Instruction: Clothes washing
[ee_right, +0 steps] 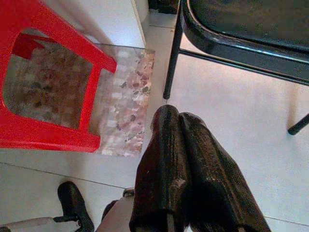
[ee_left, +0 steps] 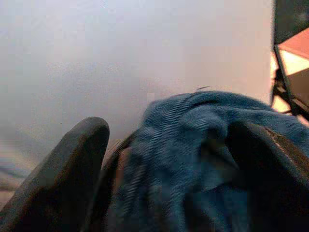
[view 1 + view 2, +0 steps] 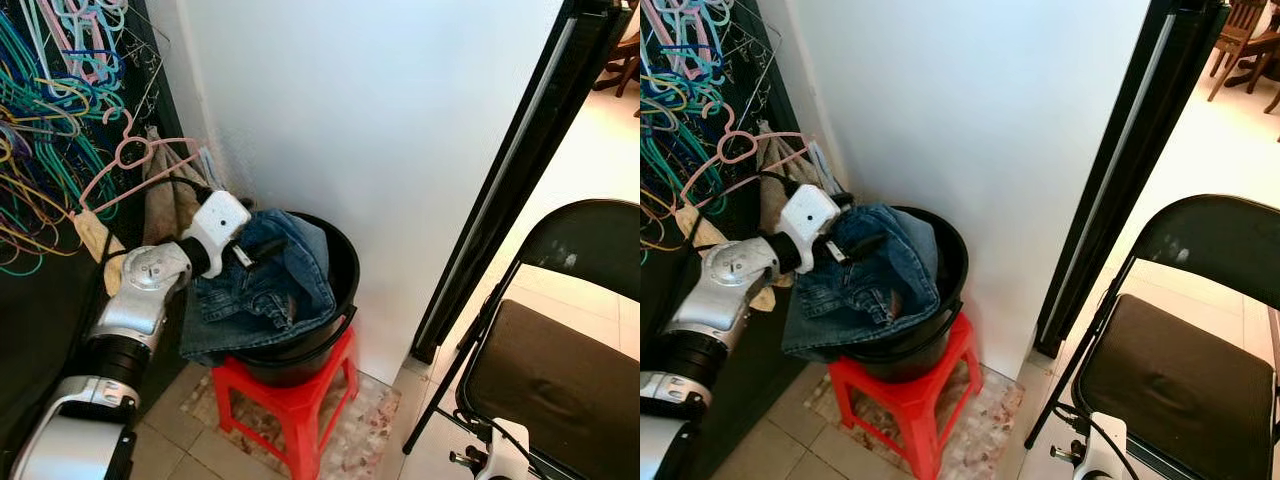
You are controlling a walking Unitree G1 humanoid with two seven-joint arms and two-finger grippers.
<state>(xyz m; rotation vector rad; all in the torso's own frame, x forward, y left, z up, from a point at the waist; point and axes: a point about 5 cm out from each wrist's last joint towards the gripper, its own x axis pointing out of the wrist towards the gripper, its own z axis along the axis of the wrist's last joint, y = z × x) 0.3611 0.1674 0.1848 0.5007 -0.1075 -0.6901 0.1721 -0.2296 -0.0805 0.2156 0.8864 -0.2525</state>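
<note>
A white wall (image 3: 380, 120) rises behind the scene. A black folding chair (image 3: 560, 370) stands at the robot's right on the tiled floor (image 1: 231, 111). A red stool (image 3: 290, 395) carries a black bucket (image 3: 335, 265). Blue jeans (image 3: 265, 290) lie in the bucket, draped over its near rim. The left gripper (image 3: 245, 255) has its jaws open at the jeans at the bucket top. The right gripper (image 1: 181, 130) hangs low beside the chair, jaws together. Hangers (image 3: 50, 100) hang at the left.
</note>
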